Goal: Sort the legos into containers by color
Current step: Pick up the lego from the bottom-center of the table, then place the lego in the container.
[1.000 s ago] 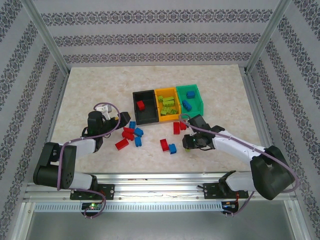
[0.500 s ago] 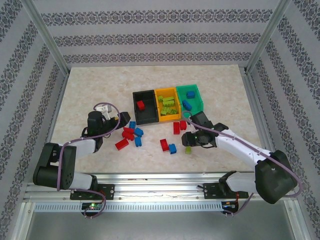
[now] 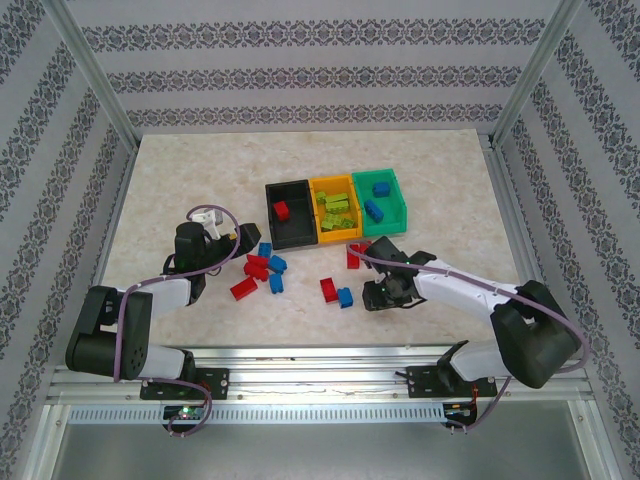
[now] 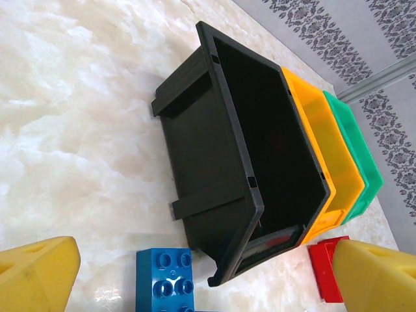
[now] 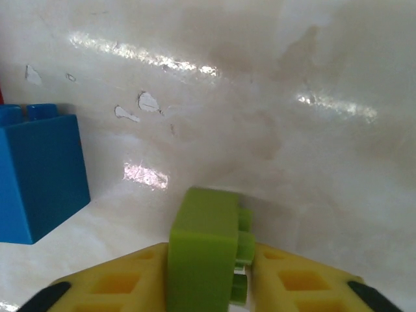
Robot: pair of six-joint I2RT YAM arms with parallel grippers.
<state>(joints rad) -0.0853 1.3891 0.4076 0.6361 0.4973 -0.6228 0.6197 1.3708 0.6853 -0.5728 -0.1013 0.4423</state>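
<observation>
Marble table (image 3: 180, 180), top view: right gripper (image 3: 383, 292) down at 5 o'clock of yellow-orange bin (image 3: 337, 237), red and blue legos (image 3: 262, 268) loose at 7 o'clock of black bin (image 3: 270, 212) | left wrist: left gripper (image 4: 205, 260) spread, gripping nothing | right wrist: lime lego (image 5: 203, 250) clamped between fingers (image 5: 117, 286), blue lego (image 5: 39, 175) at 9 o'clock

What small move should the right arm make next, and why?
Probably lift the right gripper straight up. It is closed on a lime green lego, low near the table, with a blue lego close beside it. Lifting first should clear that brick before carrying toward the yellow-orange bin, where the other lime green legos lie.
</observation>
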